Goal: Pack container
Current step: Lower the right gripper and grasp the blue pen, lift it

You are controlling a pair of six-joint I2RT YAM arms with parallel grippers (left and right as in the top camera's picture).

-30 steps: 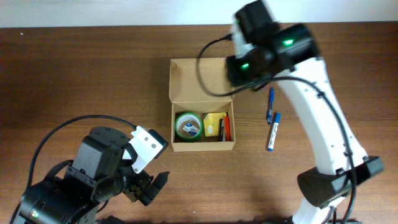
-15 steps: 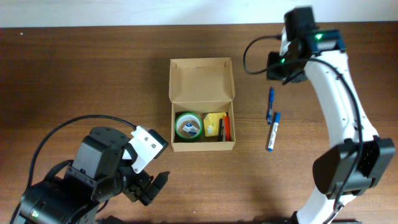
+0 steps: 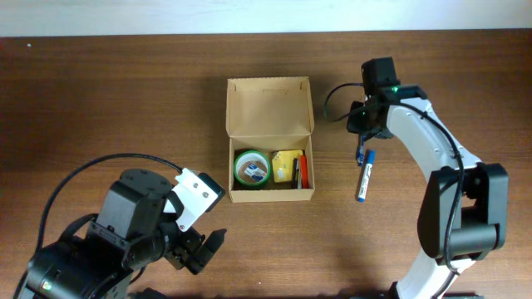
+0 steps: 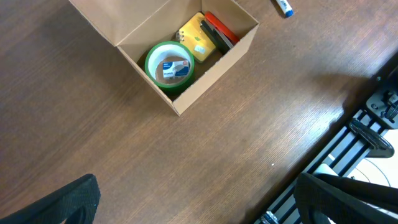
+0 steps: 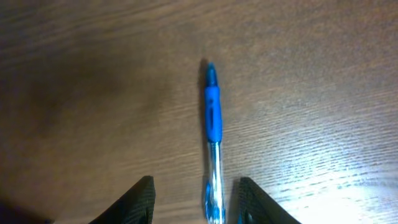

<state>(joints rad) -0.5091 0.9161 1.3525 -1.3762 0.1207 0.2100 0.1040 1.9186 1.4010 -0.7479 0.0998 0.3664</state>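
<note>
The box point(image 3: 268, 108) is set open in the middle of the table point(image 3: 125, 100). The left gripper point(image 3: 206, 247) is spread wide, well apart from it. The right gripper point(image 5: 195, 190) is parted above a pen point(image 5: 212, 118), beside the box.

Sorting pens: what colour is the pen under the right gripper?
Pen: blue, clear barrel; best in right wrist view.

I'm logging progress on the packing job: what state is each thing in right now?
container: lid open, partly filled.
green tape roll: lying flat inside the container.
blue pen: lying on the table, below the right gripper's fingers, not gripped.
marker: lying on the table, outside the container.
left gripper: open, empty.
right gripper: open, above the blue pen.
</note>
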